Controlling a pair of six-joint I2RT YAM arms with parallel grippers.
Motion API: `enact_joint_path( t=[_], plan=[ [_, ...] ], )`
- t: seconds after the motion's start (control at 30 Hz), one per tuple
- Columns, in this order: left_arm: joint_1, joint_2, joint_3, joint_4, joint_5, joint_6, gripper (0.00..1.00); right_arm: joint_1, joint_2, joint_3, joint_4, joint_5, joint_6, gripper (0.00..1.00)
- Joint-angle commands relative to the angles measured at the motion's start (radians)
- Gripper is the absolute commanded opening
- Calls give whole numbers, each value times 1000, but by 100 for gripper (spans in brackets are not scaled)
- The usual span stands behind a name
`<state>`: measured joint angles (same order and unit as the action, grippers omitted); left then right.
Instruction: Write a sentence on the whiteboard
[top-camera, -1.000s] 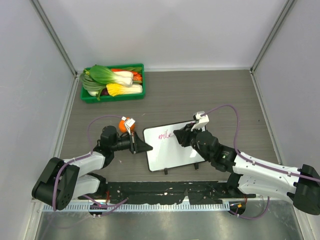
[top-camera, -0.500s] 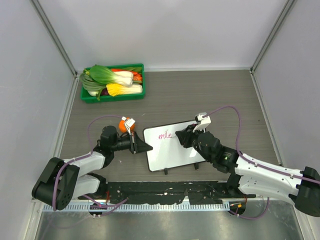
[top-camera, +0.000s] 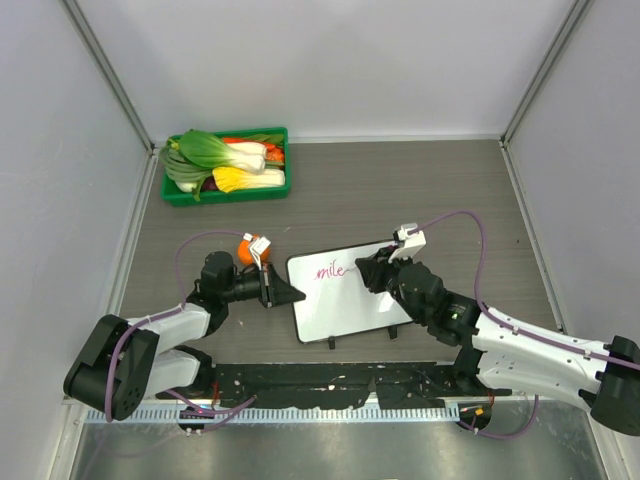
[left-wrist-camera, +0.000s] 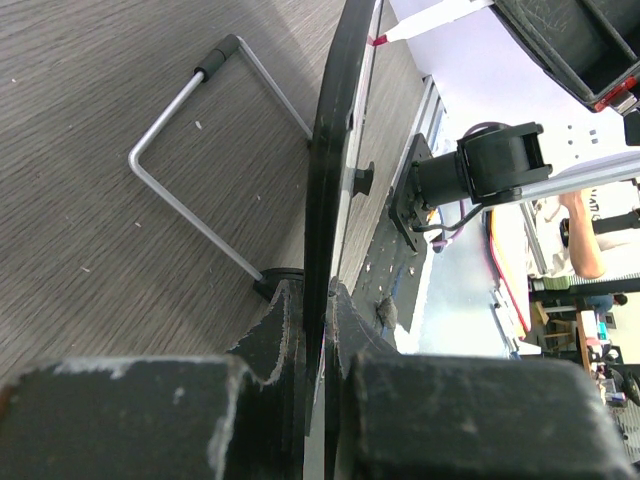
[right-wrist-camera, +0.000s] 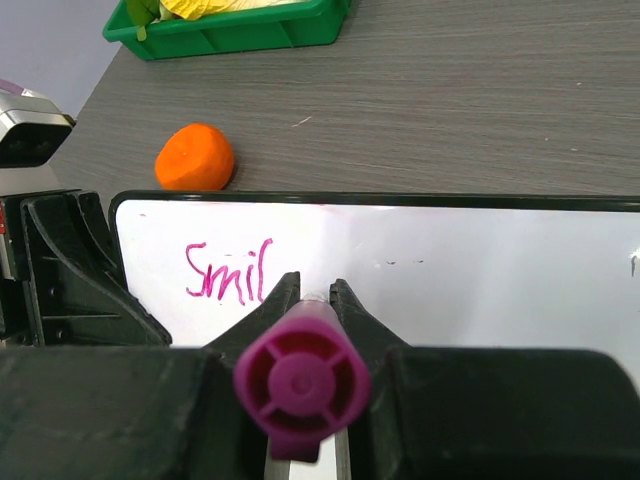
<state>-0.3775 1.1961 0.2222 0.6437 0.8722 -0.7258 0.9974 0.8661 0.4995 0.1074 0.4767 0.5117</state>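
Note:
The whiteboard (top-camera: 345, 300) stands tilted on the table between both arms. My left gripper (top-camera: 290, 293) is shut on its left black edge, which shows edge-on in the left wrist view (left-wrist-camera: 330, 180) between my fingers (left-wrist-camera: 322, 310). My right gripper (top-camera: 368, 272) is shut on a magenta marker (right-wrist-camera: 300, 385), point down at the board (right-wrist-camera: 450, 270); the tip is hidden behind the fingers. The sentence (right-wrist-camera: 228, 272) reads "Smile" in pink, just left of my right gripper (right-wrist-camera: 313, 290). It also shows in the top view (top-camera: 330, 271).
An orange (top-camera: 246, 250) lies behind the left gripper, left of the board, and shows in the right wrist view (right-wrist-camera: 195, 157). A green tray (top-camera: 226, 165) of vegetables stands at the back left. The board's wire stand (left-wrist-camera: 190, 190) rests on the wood-grain table.
My right gripper with the marker has shifted slightly right along the board, and the pink writing has lengthened a little. The left gripper and the board have not moved.

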Motion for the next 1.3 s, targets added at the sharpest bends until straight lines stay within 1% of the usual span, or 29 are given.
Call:
enact_joint_path(
  t=[0.0, 0.23, 0.47, 0.63, 0.8, 0.97, 1.07, 1.2, 1.27],
  plan=[
    [5, 22, 2, -42, -111, 83, 0, -5, -6, 40, 9, 57, -27, 1],
    [5, 20, 2, -42, -113, 85, 0, -6, 10, 16, -8, 40, -7, 1],
    [3, 17, 3, -47, -114, 85, 0, -6, -30, -13, -54, 25, 16, 1],
    [5, 17, 0, -47, -114, 85, 0, -5, -47, -27, -54, 4, 30, 1],
    [5, 16, 0, -45, -111, 85, 0, -5, -55, -4, -26, -50, 33, 1],
    [5, 17, 2, -45, -111, 85, 0, -5, -99, 33, 14, -130, 24, 1],
    [5, 14, -1, -46, -113, 85, 0, -5, -114, 54, 25, -128, 14, 1],
    [5, 14, 0, -45, -110, 85, 0, -16, -85, 83, 18, -113, -7, 1],
    [5, 16, 0, -47, -111, 85, 0, -29, -66, 89, 20, -130, -13, 1]
  ],
)
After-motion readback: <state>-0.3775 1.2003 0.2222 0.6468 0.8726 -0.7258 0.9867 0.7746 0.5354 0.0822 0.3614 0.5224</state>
